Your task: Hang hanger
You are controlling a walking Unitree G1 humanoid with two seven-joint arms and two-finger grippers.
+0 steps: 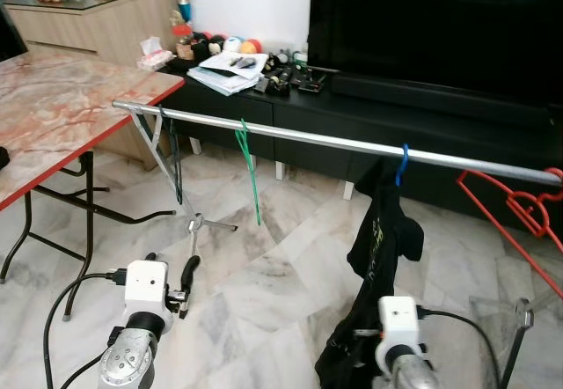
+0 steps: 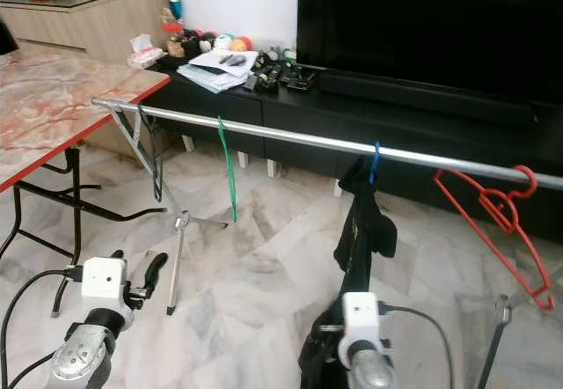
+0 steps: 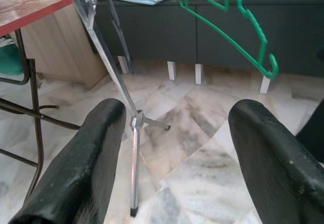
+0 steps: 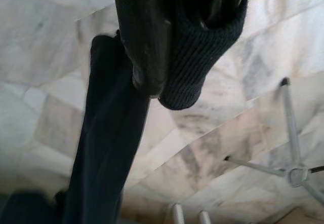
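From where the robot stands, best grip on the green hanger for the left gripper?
Probably the long straight arm of the green hanger, below its hook on the silver rail. It hangs edge-on to the robot, so come in from the front with the left gripper, its open fingers straddling the thin bar.

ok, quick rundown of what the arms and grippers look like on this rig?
Both arms are silver metal with a white box-shaped camera module at the wrist and black cables looping off it. The left gripper has two long, thick, rounded matte-black fingers. The right gripper shows one similar black finger.
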